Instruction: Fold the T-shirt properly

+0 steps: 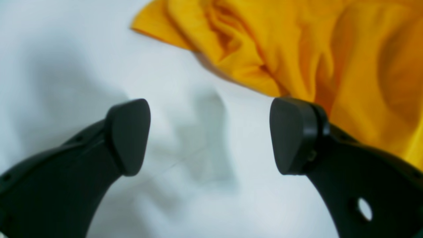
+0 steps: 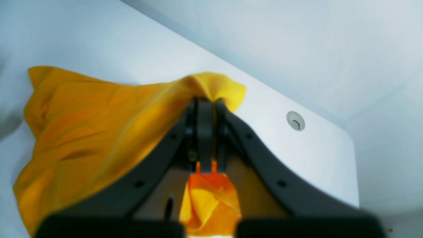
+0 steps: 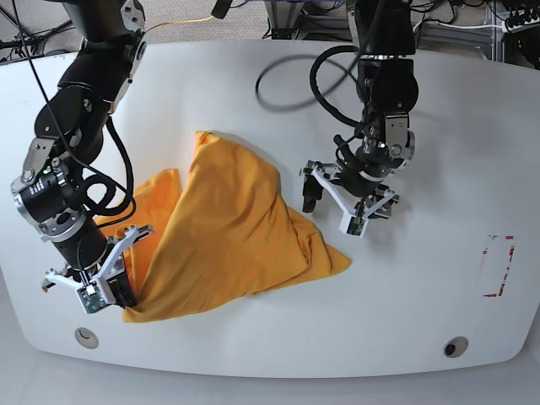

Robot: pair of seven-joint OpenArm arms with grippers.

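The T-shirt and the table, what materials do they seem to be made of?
T-shirt: soft woven or knit cloth, likely cotton, matte; it drapes and creases in loose folds.
Table: hard, smooth white board, perhaps laminate or plastic; it shows faint sheen and soft shadows.

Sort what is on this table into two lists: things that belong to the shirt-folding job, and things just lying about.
Belongs to the job:
- T-shirt, orange-yellow, crumpled
- right tool, shut on a shirt edge
- left tool, open, holding nothing, beside the shirt

Just lying about:
- red outlined rectangle marked on the table
- round fittings near the front edge
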